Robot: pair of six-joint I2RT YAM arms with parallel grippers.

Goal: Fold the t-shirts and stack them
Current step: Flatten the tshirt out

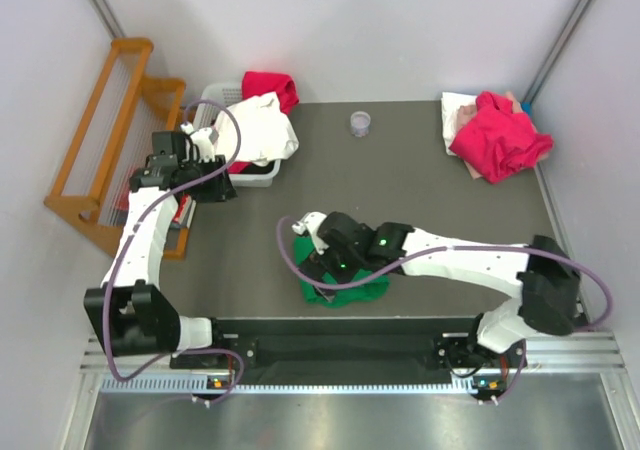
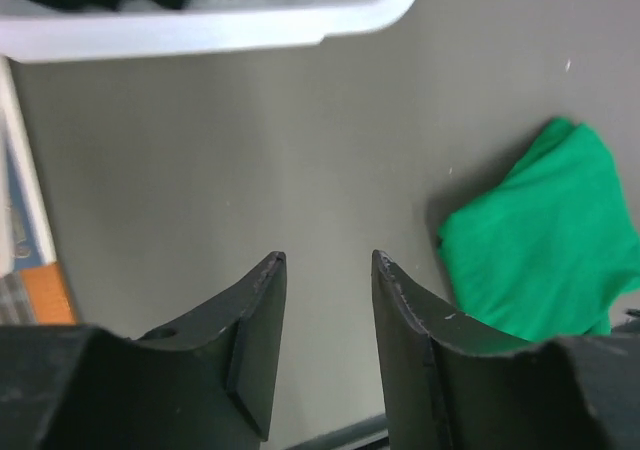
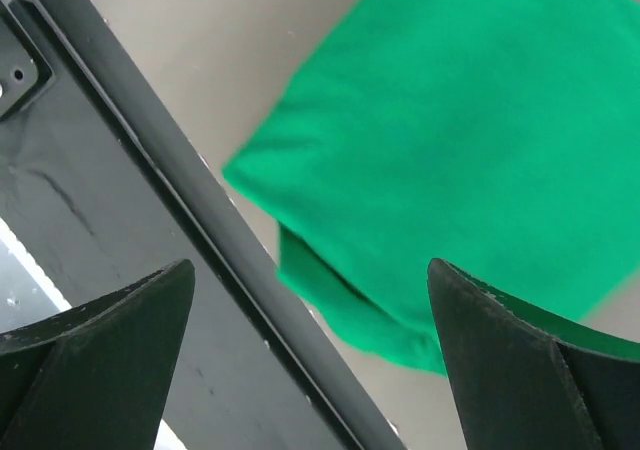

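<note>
A folded bright green t-shirt (image 1: 352, 290) (image 2: 545, 235) (image 3: 450, 140) lies near the table's front edge. My right gripper (image 1: 318, 266) (image 3: 310, 270) hovers over its near-left corner, open wide with nothing between the fingers. My left gripper (image 1: 218, 185) (image 2: 328, 260) hangs over bare table beside the basket, its jaws apart and empty. A white t-shirt (image 1: 262, 130) and a magenta-red one (image 1: 272, 88) drape over the basket. Another magenta-red t-shirt (image 1: 500, 138) is heaped on pale cloth (image 1: 455, 110) at the back right.
The white plastic basket (image 1: 255, 177) (image 2: 220, 25) stands at the back left. Off the table's left side leans a wooden rack (image 1: 105, 130). A small cup (image 1: 361, 123) sits at the back middle. The black front rail (image 3: 150, 220) runs right beside the green shirt.
</note>
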